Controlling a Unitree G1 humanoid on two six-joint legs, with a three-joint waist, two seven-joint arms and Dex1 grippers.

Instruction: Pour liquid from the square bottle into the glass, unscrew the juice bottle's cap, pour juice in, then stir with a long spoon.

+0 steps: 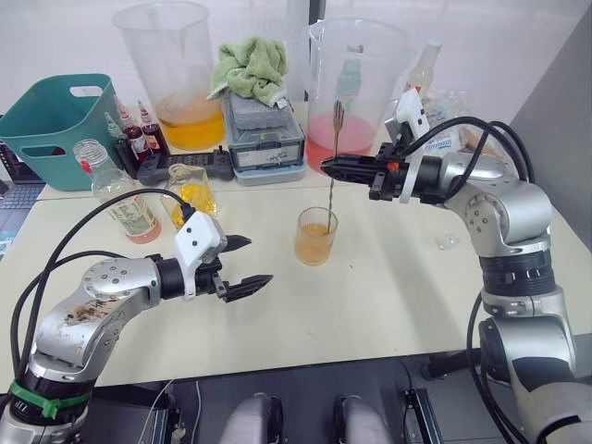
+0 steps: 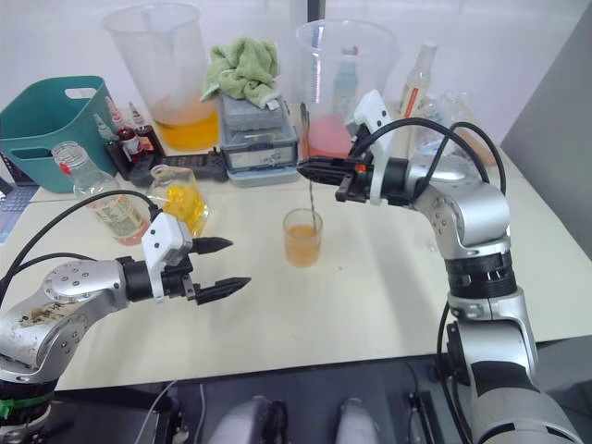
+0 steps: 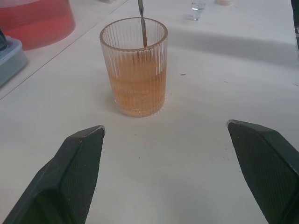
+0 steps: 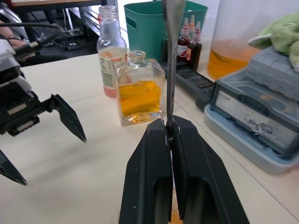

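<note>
The glass stands mid-table, ribbed and clear, about half full of orange liquid. The long spoon stands upright with its lower end in the glass. My right gripper is shut on the spoon's stem, above the glass. Left of the glass and apart from it, my left gripper is open and empty well above the table. The square bottle, part full of yellow liquid, stands at back left. Next to it is the juice bottle, its neck bare. The cap is on the table, off to the right.
Two big measuring jugs stand along the back, with a green cloth on a grey case between them. A teal basket and dropper bottles are far left. A small clear piece lies under my right arm.
</note>
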